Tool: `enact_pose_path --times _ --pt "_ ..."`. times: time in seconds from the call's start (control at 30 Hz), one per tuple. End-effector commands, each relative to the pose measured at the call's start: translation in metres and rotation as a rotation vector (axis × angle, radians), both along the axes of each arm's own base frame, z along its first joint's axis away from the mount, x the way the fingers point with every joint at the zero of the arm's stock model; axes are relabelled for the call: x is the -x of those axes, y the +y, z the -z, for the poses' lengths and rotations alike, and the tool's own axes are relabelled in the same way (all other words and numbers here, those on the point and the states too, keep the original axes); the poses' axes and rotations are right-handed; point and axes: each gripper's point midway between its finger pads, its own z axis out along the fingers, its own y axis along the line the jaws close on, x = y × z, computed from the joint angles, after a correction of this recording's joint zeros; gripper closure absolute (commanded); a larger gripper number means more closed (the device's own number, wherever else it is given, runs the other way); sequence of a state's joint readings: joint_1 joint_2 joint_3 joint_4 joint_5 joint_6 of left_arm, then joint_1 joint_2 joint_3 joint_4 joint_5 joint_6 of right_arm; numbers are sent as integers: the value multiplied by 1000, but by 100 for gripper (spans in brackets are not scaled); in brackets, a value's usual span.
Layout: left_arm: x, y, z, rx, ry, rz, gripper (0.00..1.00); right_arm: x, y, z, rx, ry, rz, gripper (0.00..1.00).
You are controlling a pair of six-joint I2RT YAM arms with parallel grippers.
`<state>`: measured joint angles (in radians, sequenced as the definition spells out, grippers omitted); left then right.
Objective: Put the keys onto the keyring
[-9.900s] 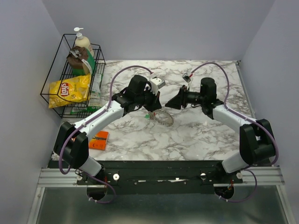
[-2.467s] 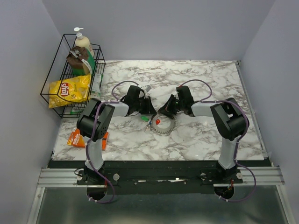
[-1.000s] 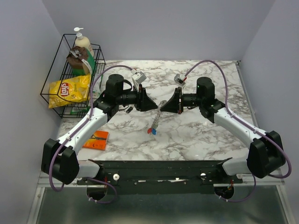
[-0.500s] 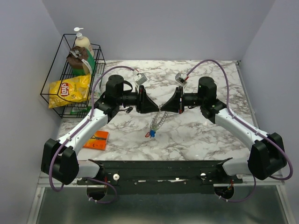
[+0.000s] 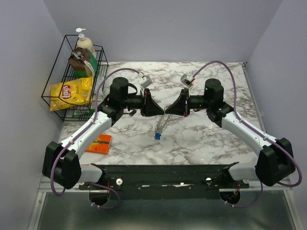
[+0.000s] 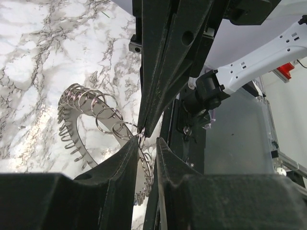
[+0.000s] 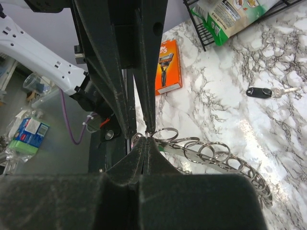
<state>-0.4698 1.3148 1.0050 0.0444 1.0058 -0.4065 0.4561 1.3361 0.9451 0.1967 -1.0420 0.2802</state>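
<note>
Our left hand [image 6: 146,143] is narrow: its own camera shows its two dark fingers [image 6: 120,167] a slit apart, with small loops of the silvery wire keyring [image 5: 162,125] filling the slit, so it grips the ring. Our right hand [image 7: 145,141] is pressed flat shut on the same ring, tip to tip with the left.

Only the overhead view lets us see that the ring hangs down from that meeting point over the middle of the white marbled bench [image 5: 201,139], with a blue plastic-headed key [image 5: 157,137] at its lowest end. We cannot tell whether that end touches the bench.

The wrist views show what the overhead view blurs: the ring is fringed with many small split rings, too overlapped for us to count. The right wrist view also shows a black-headed key [image 7: 261,92] lying flat on the bench, apart from the ring.

We count two hands, one keyring, one blue head and one black-headed key. We also count one orange razor pack [image 5: 98,143] near the left edge and one black wire basket [image 5: 50,106] at the far left corner. The basket holds one yellow crisp bag [image 5: 72,91] and one pump bottle [image 5: 85,45].
</note>
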Motion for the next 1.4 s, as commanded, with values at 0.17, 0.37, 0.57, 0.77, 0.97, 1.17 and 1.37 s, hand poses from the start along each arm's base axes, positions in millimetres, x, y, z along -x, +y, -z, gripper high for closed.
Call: enact_pose_path --times 0.17,0.37,0.57,0.77,0.97,1.17,1.37 --pt "8 -5 14 -7 17 44 67 8 -2 -23 -51 -63 -28 99" --pt "12 -11 9 4 14 74 76 8 -2 -23 -56 -63 -22 99" --pt "15 -18 10 -1 18 93 96 8 -2 -24 -58 -62 -24 99" --pt "12 -16 10 -19 -6 54 100 5 -2 -22 -55 -53 -5 98" --pt "5 -9 11 -64 -59 -25 100 -8 -7 -27 -55 -66 127 40" --pt "0 -3 12 -94 -86 -88 100 -14 -23 -43 -83 -149 279 3" --pt "-6 2 13 -118 -112 -134 100 -17 -25 -37 -56 -143 296 0"
